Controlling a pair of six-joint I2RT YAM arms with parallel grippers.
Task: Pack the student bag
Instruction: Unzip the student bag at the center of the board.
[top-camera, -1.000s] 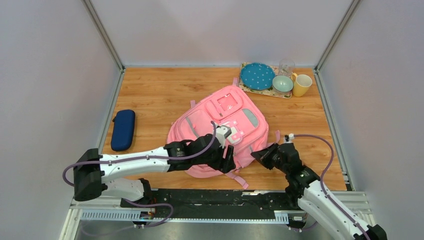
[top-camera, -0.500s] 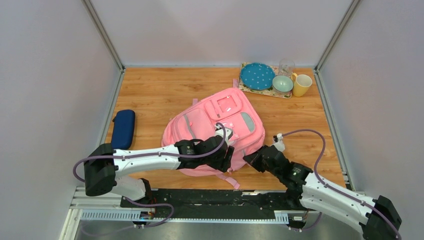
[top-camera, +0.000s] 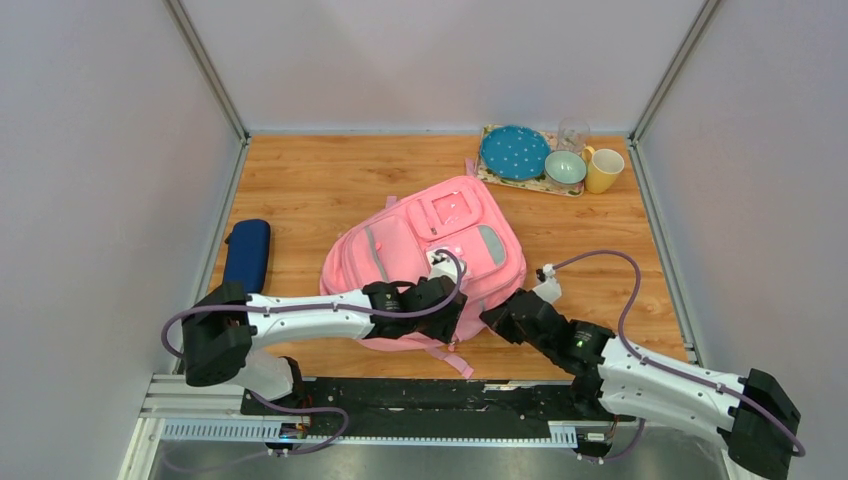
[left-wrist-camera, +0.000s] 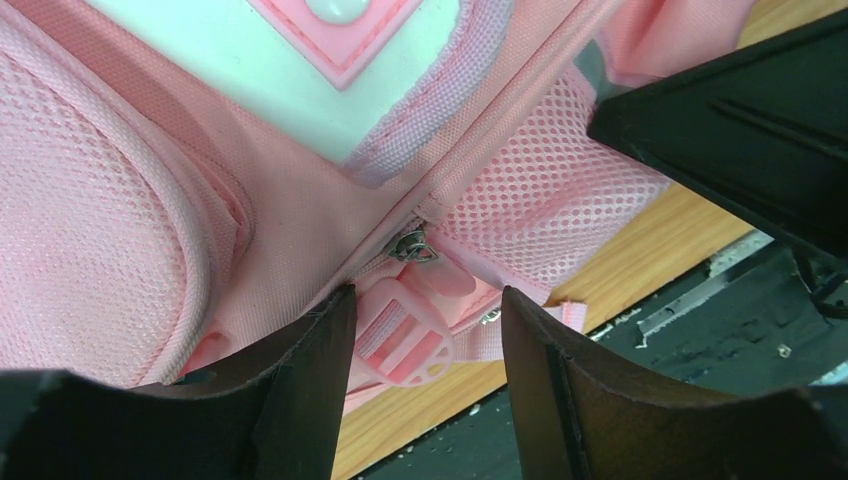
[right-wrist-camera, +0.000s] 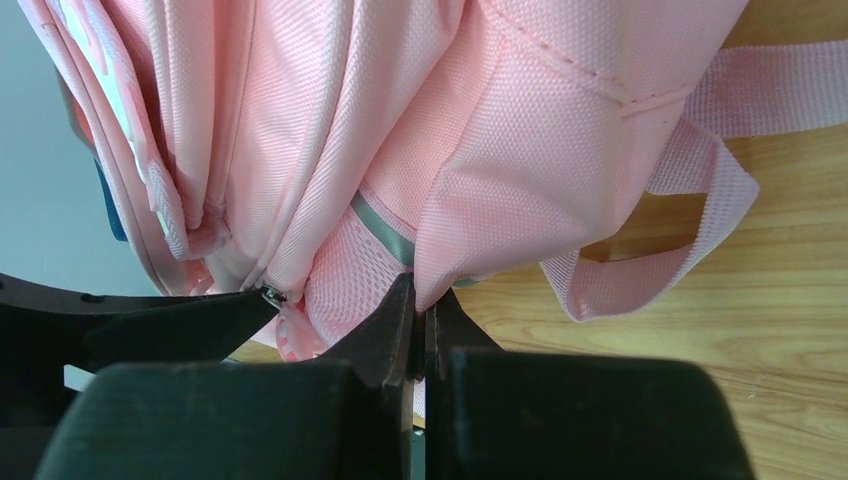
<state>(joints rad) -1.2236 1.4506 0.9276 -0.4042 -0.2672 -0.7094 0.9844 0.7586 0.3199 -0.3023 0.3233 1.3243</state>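
The student bag (top-camera: 430, 240) lies mid-table, its near edge close to the front lip of the table (top-camera: 320, 180). Our right gripper (right-wrist-camera: 420, 300) pinches fabric at its near right corner, and our left gripper (left-wrist-camera: 428, 300) stands half-spread over a zip pull (left-wrist-camera: 412, 245). Bare wood separates the bag from the navy case (top-camera: 247, 257) at left.

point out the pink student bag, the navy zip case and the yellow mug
student bag (top-camera: 400, 245), top external view, pink fabric of its front pocket
navy zip case (top-camera: 247, 256), top external view, middle of its top face
yellow mug (top-camera: 600, 182), top external view, its outer wall
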